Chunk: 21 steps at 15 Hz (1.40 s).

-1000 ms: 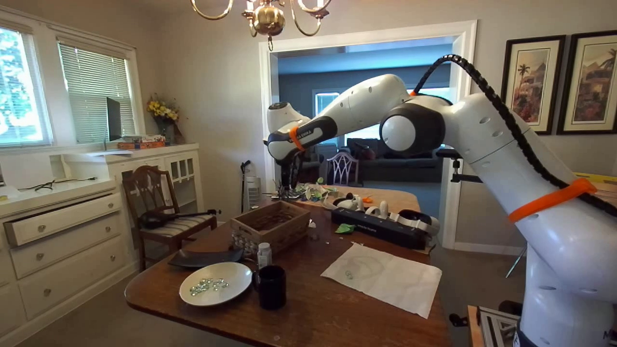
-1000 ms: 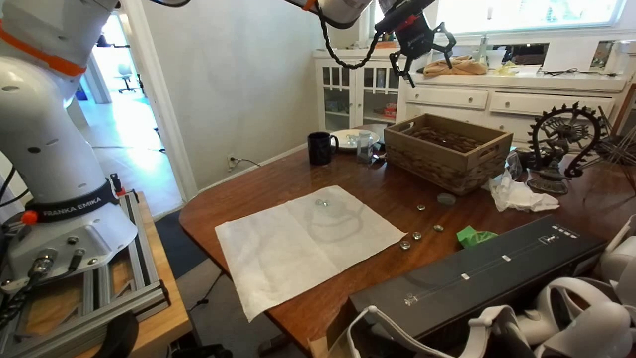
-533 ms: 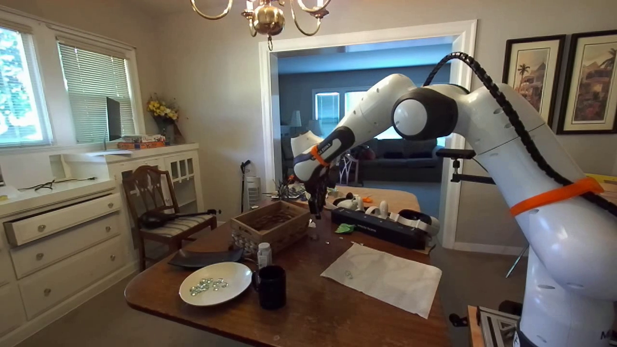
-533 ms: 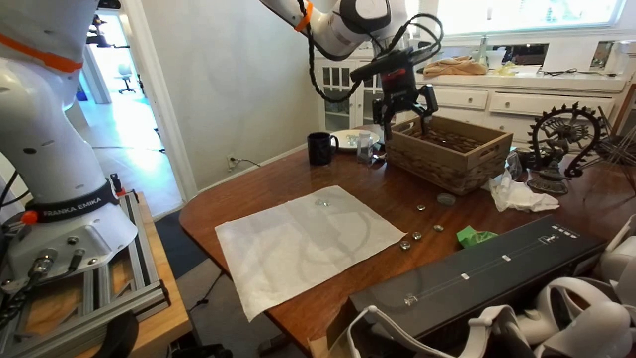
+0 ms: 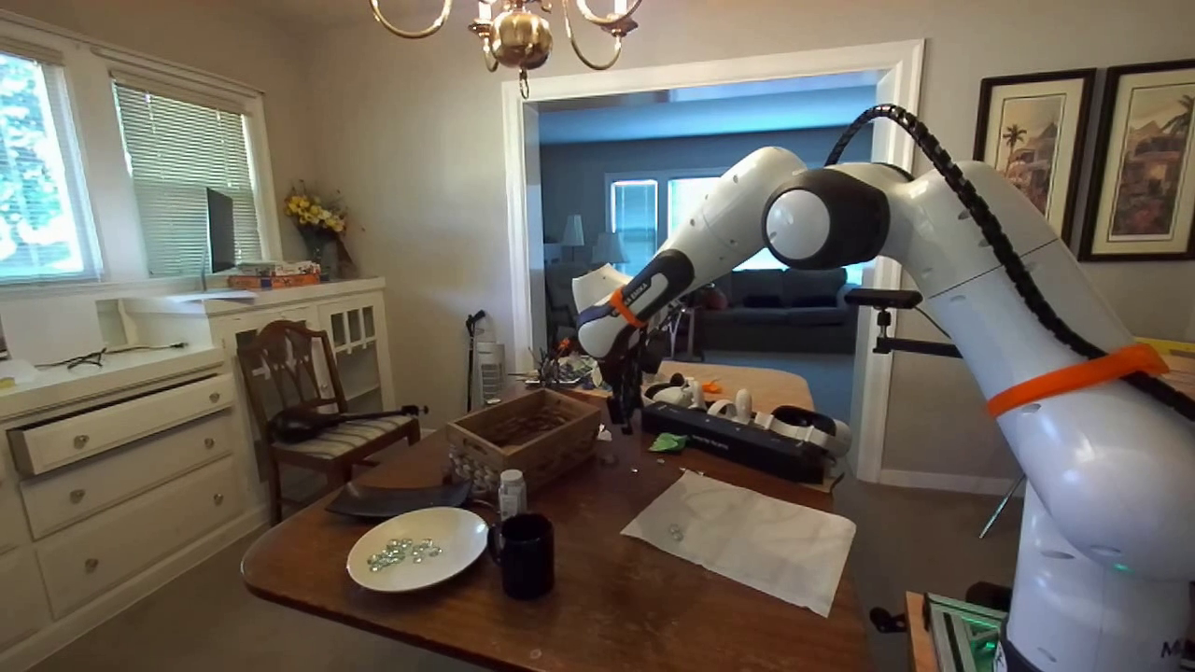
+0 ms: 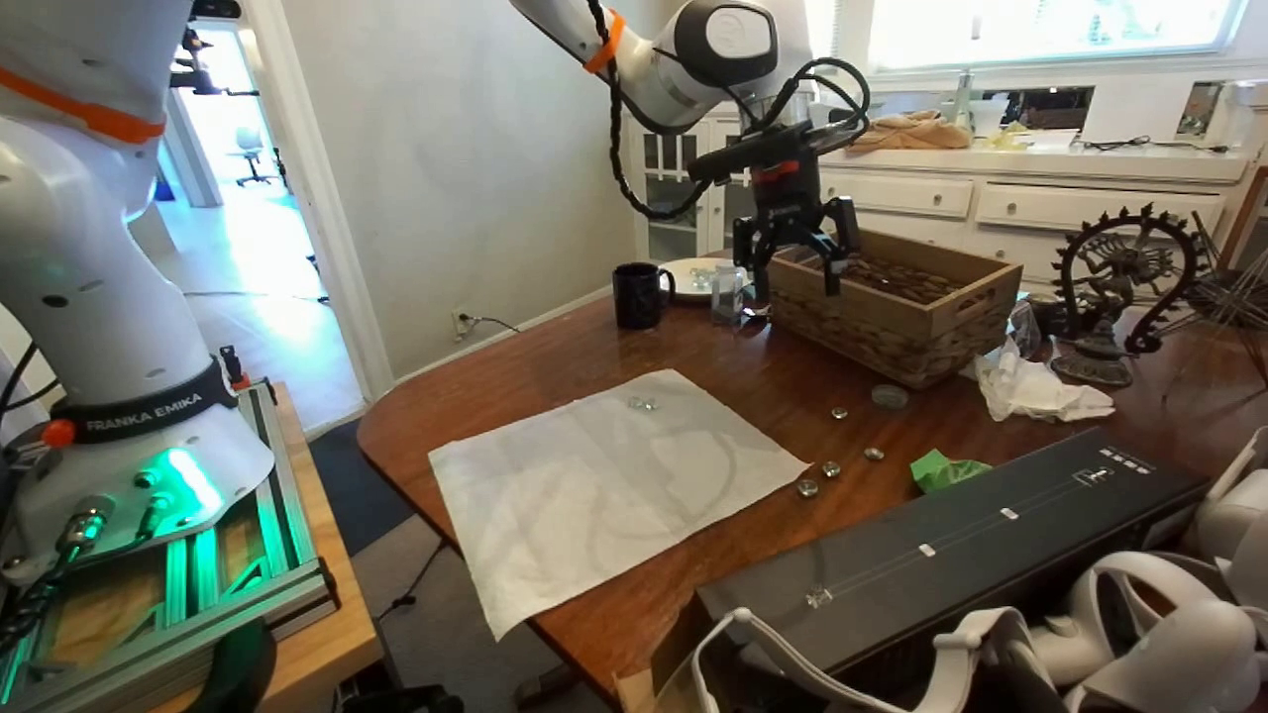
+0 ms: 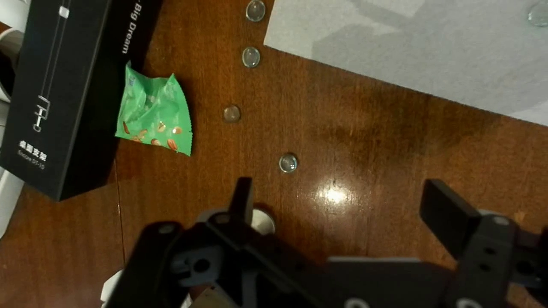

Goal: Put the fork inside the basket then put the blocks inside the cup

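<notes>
We see the hand (image 7: 338,196) spread wide, pointing down over the brown table (image 7: 184,188), and it has hold of nothing. In the wrist view we look between its tips and see shiny wood. A round silvery thing (image 7: 263,222) peeks out from behind one side of the hand; part of it is hidden, so we cannot tell what it is. Near there, four little glass pebbles (image 7: 288,163) lie on the table.

In both exterior views the big brown basket (image 6: 852,322) sits flat on the table, near the hand. By one end of it we see crumpled white stuff (image 6: 1040,388) and a dark statue (image 6: 1127,262).

The black cup (image 5: 527,560) stands upright on the table, farther from the hand than the basket is. Its handle points at a white plate (image 5: 459,537) that has more glass pebbles on it. A small clear jar (image 6: 726,297) stands between the cup and the basket, and a dark tray (image 5: 401,501) lies just beside the plate.

A white sheet (image 6: 594,505) lies flat on the table with some glass pebbles on top. A green packet (image 7: 156,111) lies just beside a long black box (image 7: 60,107), and some white gadgets (image 6: 1189,644) sit next to the box. We also see a green light (image 6: 193,480) glowing at the foot of the arm (image 6: 139,297)
</notes>
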Tool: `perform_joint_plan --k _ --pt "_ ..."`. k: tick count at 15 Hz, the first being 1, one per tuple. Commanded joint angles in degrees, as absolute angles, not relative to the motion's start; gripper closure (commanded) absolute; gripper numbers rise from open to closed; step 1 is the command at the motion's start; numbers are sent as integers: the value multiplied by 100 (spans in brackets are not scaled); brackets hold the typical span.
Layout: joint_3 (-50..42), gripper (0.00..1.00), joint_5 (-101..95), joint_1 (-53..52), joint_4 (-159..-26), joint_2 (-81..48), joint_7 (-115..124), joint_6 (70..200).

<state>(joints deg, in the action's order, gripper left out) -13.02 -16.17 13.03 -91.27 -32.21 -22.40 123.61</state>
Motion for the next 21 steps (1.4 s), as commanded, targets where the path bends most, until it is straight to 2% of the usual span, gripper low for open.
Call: perform_joint_plan --k 1,6,13,21 --pt "-1086 0 -1418 1501 -8560 -3635 -2219 11764" --pt "-809 0 -741 2018 -8066 -4144 -2444 11486" --pt "-574 0 -47 2938 -8384 -4216 -3402 12482" --pt "-393 0 4 2956 -8233 -4479 -3517 13140"
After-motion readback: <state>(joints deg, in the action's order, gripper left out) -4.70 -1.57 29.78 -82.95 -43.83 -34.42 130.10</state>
